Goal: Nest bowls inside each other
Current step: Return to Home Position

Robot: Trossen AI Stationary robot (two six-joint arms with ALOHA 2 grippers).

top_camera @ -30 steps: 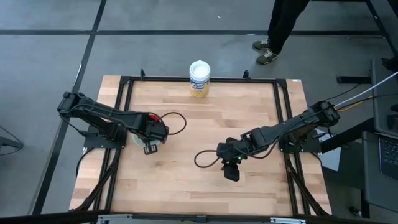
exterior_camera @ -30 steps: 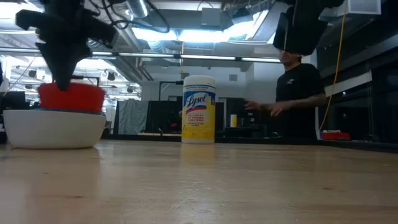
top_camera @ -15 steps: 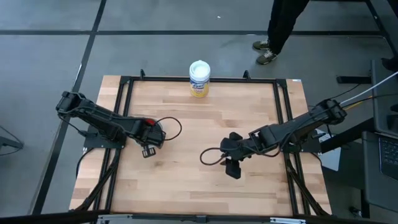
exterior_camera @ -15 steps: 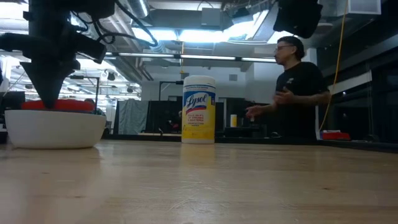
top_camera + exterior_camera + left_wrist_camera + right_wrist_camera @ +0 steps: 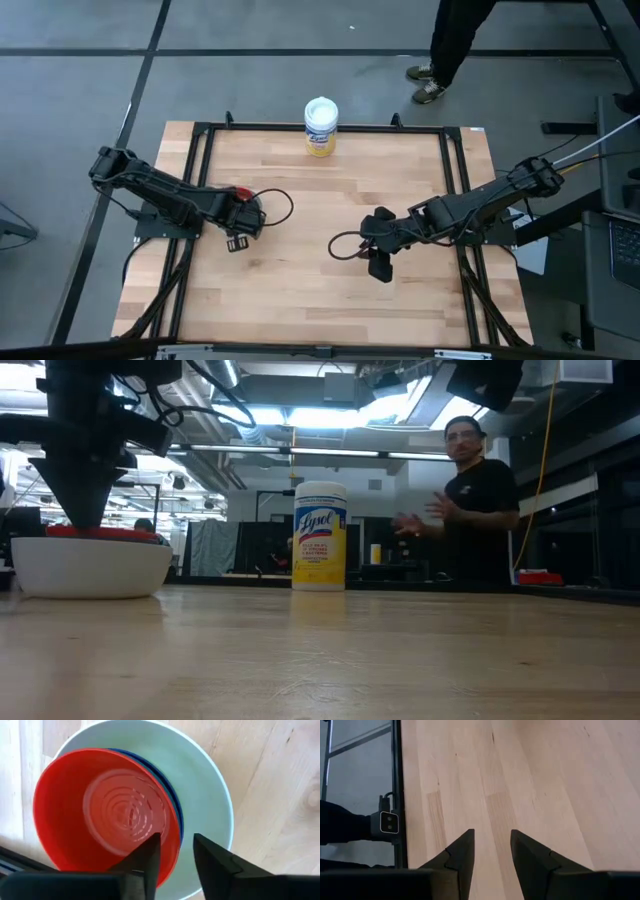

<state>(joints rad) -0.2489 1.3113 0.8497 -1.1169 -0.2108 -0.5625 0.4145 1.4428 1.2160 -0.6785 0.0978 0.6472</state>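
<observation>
A wooden worktop (image 5: 320,290) seen from above, with two dark robot arms reaching in from either side. The left gripper (image 5: 175,840) points down over a stack of nested bowls. Its fingers are apart. One finger hangs over the inside of the red bowl (image 5: 107,815) and the other over the white bowl (image 5: 210,795), with the red bowl's rim in the gap between them and not pinched.

The red bowl sits innermost, directly beneath this gripper. A thin edge of a blue bowl (image 5: 172,795) shows around it, and the white bowl holds them all. From table height only the red rim shows above the white wall, so the red bowl looks fully seated. Any other bowls in the stack are hidden.

The right gripper (image 5: 491,835) is well apart from the stack, over bare wood, with its fingers apart and empty.

Because the rim lies between the left gripper's fingers, pulling back probably calls for a straight lift. A sideways move could drag the red bowl.

A yellow canister (image 5: 320,125) stands far beyond both grippers, and a person (image 5: 478,510) stands behind the worktop.
</observation>
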